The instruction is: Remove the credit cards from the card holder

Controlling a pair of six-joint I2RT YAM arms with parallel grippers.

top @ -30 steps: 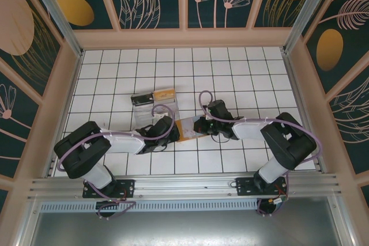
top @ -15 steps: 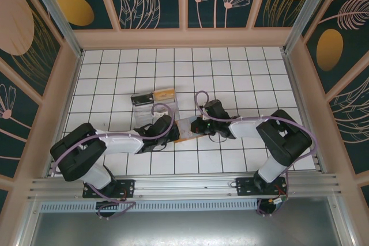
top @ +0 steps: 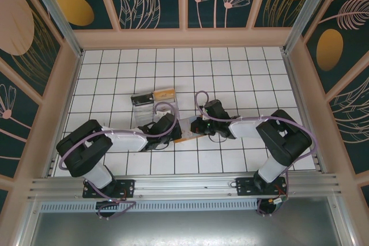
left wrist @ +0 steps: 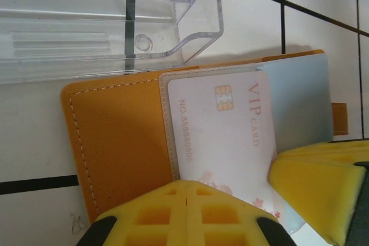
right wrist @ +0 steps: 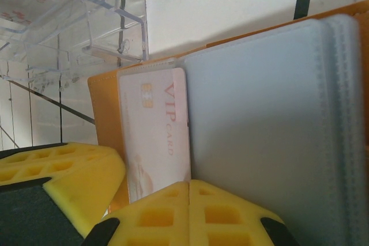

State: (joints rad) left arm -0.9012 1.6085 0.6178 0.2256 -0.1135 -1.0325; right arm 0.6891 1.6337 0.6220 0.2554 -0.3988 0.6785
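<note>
R arm (top: 248,126) slid left; L pincer (left wrist: 187,200) & R pincer (right wrist: 189,200) both closed at pale pink plastic VIP credit card (left wrist: 225,131) edge, in open orange-brown leather card holder (left wrist: 115,142) by clear plastic tray (left wrist: 115,21).

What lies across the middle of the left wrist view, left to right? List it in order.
orange cover → card → grey-blue pocket → tab
</note>
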